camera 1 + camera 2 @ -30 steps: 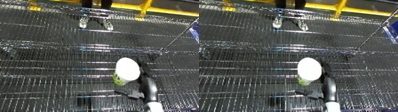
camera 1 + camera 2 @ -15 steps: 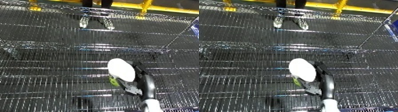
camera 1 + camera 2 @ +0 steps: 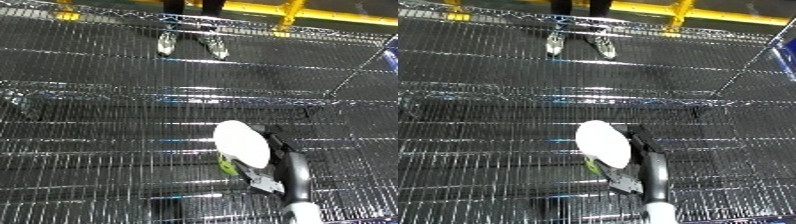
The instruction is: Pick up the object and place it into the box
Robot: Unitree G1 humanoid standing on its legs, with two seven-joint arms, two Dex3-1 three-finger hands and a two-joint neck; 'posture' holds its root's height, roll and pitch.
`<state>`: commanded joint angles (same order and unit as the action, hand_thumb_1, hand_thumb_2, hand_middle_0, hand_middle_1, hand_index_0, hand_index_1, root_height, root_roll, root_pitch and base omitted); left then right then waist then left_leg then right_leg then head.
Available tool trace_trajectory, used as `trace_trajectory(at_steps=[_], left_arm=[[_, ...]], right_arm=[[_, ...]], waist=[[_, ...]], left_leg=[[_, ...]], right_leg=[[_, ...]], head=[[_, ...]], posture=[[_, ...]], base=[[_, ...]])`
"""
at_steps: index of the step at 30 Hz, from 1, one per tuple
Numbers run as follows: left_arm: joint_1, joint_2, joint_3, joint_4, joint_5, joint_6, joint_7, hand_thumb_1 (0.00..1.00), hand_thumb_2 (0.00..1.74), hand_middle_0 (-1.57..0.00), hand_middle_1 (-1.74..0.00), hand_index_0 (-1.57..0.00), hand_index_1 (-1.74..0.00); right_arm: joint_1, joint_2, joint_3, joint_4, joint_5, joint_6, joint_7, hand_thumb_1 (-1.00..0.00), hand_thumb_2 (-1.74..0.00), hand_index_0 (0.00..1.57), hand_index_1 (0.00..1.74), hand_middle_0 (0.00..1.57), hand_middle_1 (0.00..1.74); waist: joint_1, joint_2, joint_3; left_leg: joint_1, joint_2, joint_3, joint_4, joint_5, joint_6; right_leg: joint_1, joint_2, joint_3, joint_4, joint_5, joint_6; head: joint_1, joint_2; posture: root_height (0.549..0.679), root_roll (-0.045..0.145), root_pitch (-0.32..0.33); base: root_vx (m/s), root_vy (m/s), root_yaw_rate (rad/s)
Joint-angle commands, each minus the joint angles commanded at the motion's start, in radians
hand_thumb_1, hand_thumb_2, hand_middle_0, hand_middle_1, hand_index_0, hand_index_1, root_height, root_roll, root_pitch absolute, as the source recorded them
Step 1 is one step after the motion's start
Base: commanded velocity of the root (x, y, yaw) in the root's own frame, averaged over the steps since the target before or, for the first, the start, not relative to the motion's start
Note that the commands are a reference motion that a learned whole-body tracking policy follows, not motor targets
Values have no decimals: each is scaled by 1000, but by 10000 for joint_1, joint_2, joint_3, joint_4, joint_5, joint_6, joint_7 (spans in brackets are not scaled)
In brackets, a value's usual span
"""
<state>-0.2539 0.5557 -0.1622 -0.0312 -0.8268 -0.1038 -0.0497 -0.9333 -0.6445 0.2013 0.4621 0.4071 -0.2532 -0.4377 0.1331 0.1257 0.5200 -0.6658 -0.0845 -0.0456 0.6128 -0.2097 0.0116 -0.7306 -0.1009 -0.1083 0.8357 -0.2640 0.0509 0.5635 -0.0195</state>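
The right hand (image 3: 271, 162) has its fingers wrapped around a white-topped green container (image 3: 240, 145), holding it up above the wire shelf (image 3: 107, 150), and no left hand shows. The container leans over in the hand, so I think it could slip out and fall onto the shelf if the hand tips more. No box shows, so the hand could let go in the wrong spot.

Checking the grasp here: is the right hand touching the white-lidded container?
Touching. In the left eye view the right hand wraps the container, no gap.
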Motion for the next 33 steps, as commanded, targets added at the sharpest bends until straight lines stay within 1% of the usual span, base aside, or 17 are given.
trace_trajectory(at_steps=[4, 7, 10, 14, 15, 17, 18, 19, 20, 22, 24, 26, 28, 30, 33], left_arm=[[166, -147, 48, 136, 64, -138, 45, 1000, 1740, -1570, -1740, -1570, -1740], [228, -258, 64, 268, 111, -204, 97, 1000, 1740, -1570, -1740, -1570, -1740], [248, -404, 68, 481, 187, -217, 146, 1000, 1740, -1570, -1740, -1570, -1740], [275, -563, 55, 770, 269, -127, 245, 1000, 1740, -1570, -1740, -1570, -1740], [271, -592, 56, 832, 277, -104, 279, 1000, 1740, -1570, -1740, -1570, -1740], [231, -648, 69, 946, 266, -48, 349, 1000, 1740, -1570, -1740, -1570, -1740], [189, -678, 69, 1000, 257, -25, 389, 1000, 1740, -1570, -1740, -1570, -1740], [125, -717, 56, 1073, 241, -8, 446, 1000, 1740, -1570, -1740, -1570, -1740], [54, -763, 31, 1157, 222, -2, 507, 1000, 1740, -1570, -1740, -1570, -1740], [-73, -890, -79, 1414, 201, -75, 633, 1000, 1740, -1570, -1740, -1570, -1740], [-78, -1033, -176, 1665, 209, -210, 715, 1000, 1740, -1570, -1740, -1570, -1740], [87, -1172, -155, 1774, 214, -354, 732, 1000, 1740, -1570, -1740, -1570, -1740], [298, -1272, -51, 1757, 191, -462, 697, 1000, 1740, -1570, -1740, -1570, -1740], [474, -1350, 64, 1745, 158, -581, 608, 1000, 1740, -1570, -1740, -1570, -1740], [594, -1449, 167, 1793, 132, -753, 454, 1000, 1740, -1570, -1740, -1570, -1740]], right_arm=[[784, 69, -420, -952, -67, 12, -50, -850, -1479, 1334, 1479, 1334, 1479], [1449, 176, -711, -1654, -66, -11, -130, -850, -1479, 1334, 1479, 1334, 1479], [2133, 381, -986, -2288, -107, -53, -204, -850, -1479, 1334, 1479, 1334, 1479], [2924, 613, -1283, -2885, -149, -77, -200, -850, -1479, 1334, 1479, 1334, 1479], [3070, 644, -1338, -3006, -162, -58, -199, -850, -1479, 1334, 1479, 1334, 1479], [3310, 685, -1427, -3229, -199, 6, -230, -850, -1479, 1334, 1479, 1334, 1479], [3383, 696, -1454, -3303, -210, 38, -265, -850, -1479, 1334, 1479, 1334, 1479], [3446, 710, -1465, -3361, -211, 85, -308, -850, -1479, 1334, 1479, 1334, 1479], [3496, 728, -1466, -3388, -210, 134, -349, -850, -1479, 1334, 1479, 1334, 1479], [3635, 791, -1458, -3324, -216, 173, -357, -850, -1479, 1334, 1479, 1334, 1479], [3920, 847, -1513, -3227, -230, 145, -226, -850, -1479, 1334, 1479, 1334, 1479], [4359, 828, -1689, -3239, -239, 117, -28, -850, -1479, 1334, 1479, 1334, 1479], [4802, 771, -1911, -3365, -248, 137, 106, -850, -1479, 1334, 1479, 1334, 1479], [5217, 731, -2122, -3516, -255, 143, 131, -850, -1479, 1334, 1479, 1334, 1479], [5690, 677, -2415, -3631, -216, 121, 94, -850, -1479, 1334, 1479, 1334, 1479]], waist=[[-231, -177, 0], [-424, -329, 0], [-633, -487, 0], [-900, -652, 0], [-963, -684, 0], [-1093, -742, 0], [-1153, -766, 0], [-1223, -788, 0], [-1294, -807, 0], [-1456, -834, 0], [-1623, -839, 0], [-1780, -804, 0], [-1898, -744, 0], [-2007, -684, 0], [-2162, -610, -10]], left_leg=[[614, 161, -14, -586, 218, -63], [1098, 267, -30, -926, 334, -112], [1596, 384, -40, -1255, 445, -181], [2274, 542, -5, -1740, 619, -283], [2443, 578, 15, -1867, 662, -305], [2759, 644, 65, -2103, 744, -350], [2889, 672, 89, -2194, 779, -373], [3034, 707, 115, -2289, 819, -405], [3171, 746, 139, -2364, 852, -441], [3484, 859, 184, -2469, 895, -536], [3836, 1004, 243, -2535, 905, -644], [4197, 1124, 348, -2651, 917, -741], [4447, 1184, 475, -2786, 938, -800], [4592, 1217, 595, -2899, 957, -827], [4700, 1251, 746, -3026, 974, -841]], right_leg=[[540, 122, 58, -505, 90, 21], [999, 191, 92, -877, 172, 38], [1474, 258, 115, -1259, 270, 62], [2127, 347, 135, -1810, 411, 105], [2286, 371, 143, -1950, 441, 116], [2596, 416, 162, -2225, 499, 134], [2724, 431, 171, -2336, 523, 139], [2872, 436, 182, -2464, 557, 142], [3017, 428, 195, -2591, 597, 144], [3373, 369, 246, -2898, 718, 146], [3794, 295, 324, -3227, 839, 150], [4188, 241, 410, -3525, 902, 146], [4434, 208, 478, -3732, 910, 134], [4542, 184, 532, -3859, 905, 131], [4571, 160, 575, -3988, 915, 157]], head=[[-291, -527], [-450, -991], [-561, -1485], [-603, -1984], [-581, -2211], [-432, -2913], [-315, -3489], [-175, -4348], [-76, -4993], [128, -6245], [238, -6722], [314, -6935], [368, -6792], [405, -6552], [457, -6338]], posture=[[637, 32, 203], [642, 33, 185], [647, 35, 165], [652, 38, 137], [653, 38, 131], [656, 41, 120], [657, 43, 115], [658, 46, 110], [659, 49, 104], [663, 55, 86], [666, 59, 63], [669, 62, 43], [671, 66, 33], [671, 68, 30], [672, 71, 33]], base=[[-98, -17, -118], [-100, -34, -92], [-95, -37, -85], [-87, -34, -100], [-93, -24, -122], [-110, -15, -133], [-126, -3, -121], [-134, 21, -134], [-123, 38, -128], [-73, 59, -137], [5, 72, -185], [20, 92, -267], [-14, 90, -252], [-52, 76, -206], [-76, 62, -158]])
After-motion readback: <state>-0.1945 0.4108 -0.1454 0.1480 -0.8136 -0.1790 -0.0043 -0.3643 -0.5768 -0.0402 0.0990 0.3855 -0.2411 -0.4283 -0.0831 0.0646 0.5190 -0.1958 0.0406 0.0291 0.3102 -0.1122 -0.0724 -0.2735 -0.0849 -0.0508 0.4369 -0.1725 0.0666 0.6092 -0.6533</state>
